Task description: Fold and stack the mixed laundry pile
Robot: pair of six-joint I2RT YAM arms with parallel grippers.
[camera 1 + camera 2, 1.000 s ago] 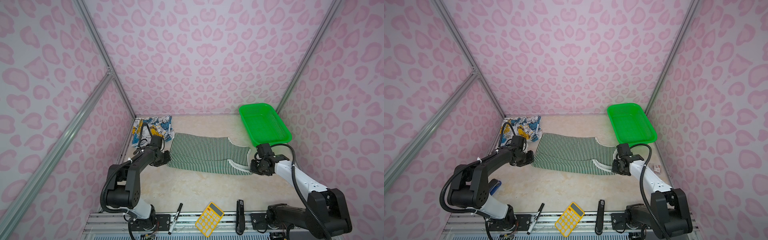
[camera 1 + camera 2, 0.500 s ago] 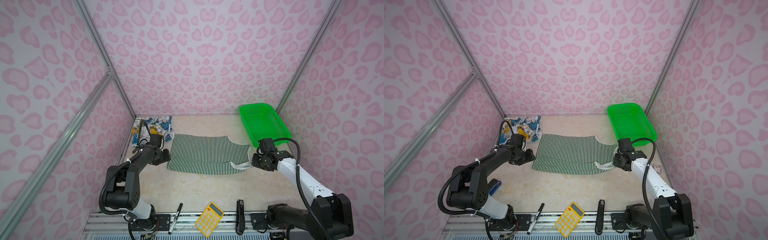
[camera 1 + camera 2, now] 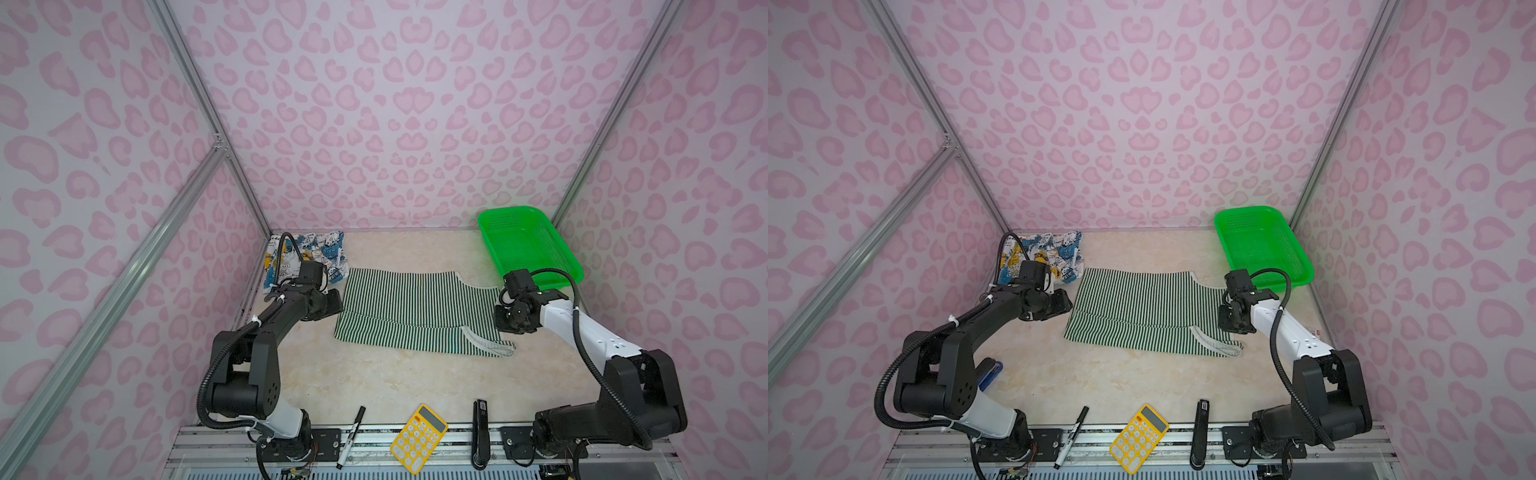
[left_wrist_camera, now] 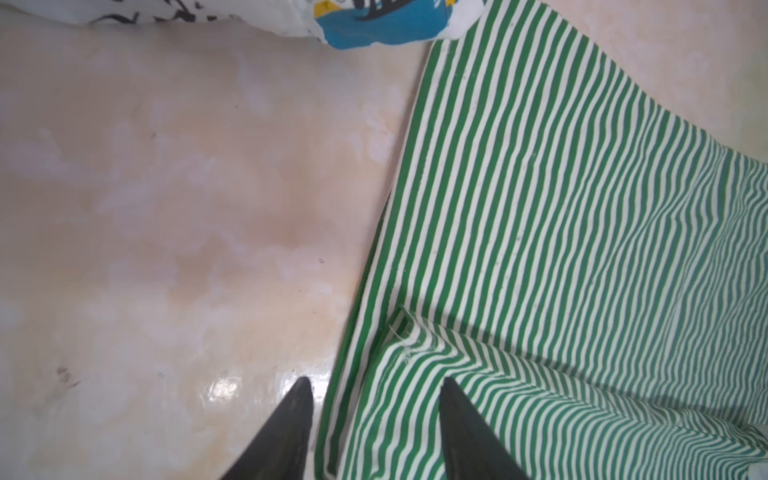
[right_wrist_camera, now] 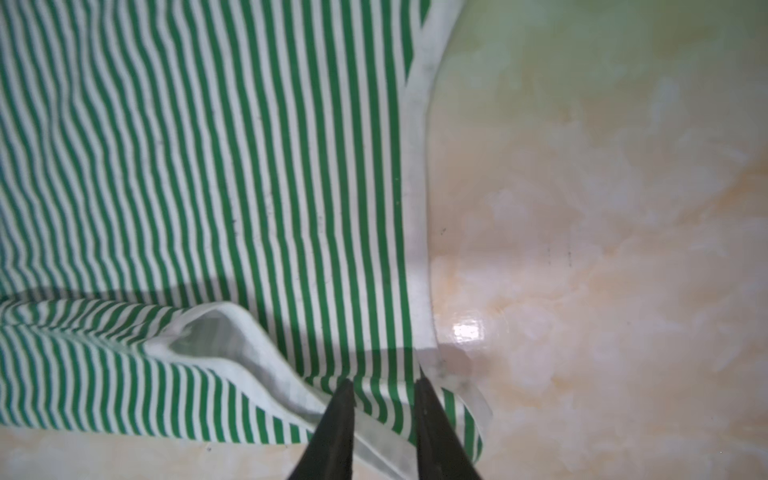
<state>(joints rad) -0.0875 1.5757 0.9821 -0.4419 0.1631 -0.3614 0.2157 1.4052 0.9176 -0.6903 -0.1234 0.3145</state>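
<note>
Seen from above: a pale, marble-look worktop (image 3: 374, 382) inside pink-patterned walls. Nearest, along the front rail, lie a marker (image 3: 351, 432), a yellow calculator (image 3: 419, 438) and a slim black bar (image 3: 480, 432). All three are well apart from the laundry and seem to have no part in the job.

Mid-worktop, the striped garment (image 3: 415, 311) lies spread flat, its long sides running left to right. Its near strip is doubled up over the body, so it is probably partway through folding. A white-trimmed armhole loop (image 3: 490, 347) sticks out at the near right corner.

One arm is at each short end, likely because a wide cloth needs two corners carried together. The left tool (image 4: 376, 380) hangs over the left hem with its jaws well apart, one finger over bare worktop and one over the stripes, holding nothing. The right tool (image 5: 383, 382) hangs over the right, white-bound edge. Its jaws are parted more narrowly, stripes show between them, and it also holds nothing. I cannot tell whether any fingertip touches the cloth.

Farther back, the printed garment (image 3: 328, 249) sits in the far left corner, just beside the striped garment and partly hidden by the left arm. It looks compact, perhaps already folded as the base of the stack. In the far right corner stands an empty green basket (image 3: 528, 245).
</note>
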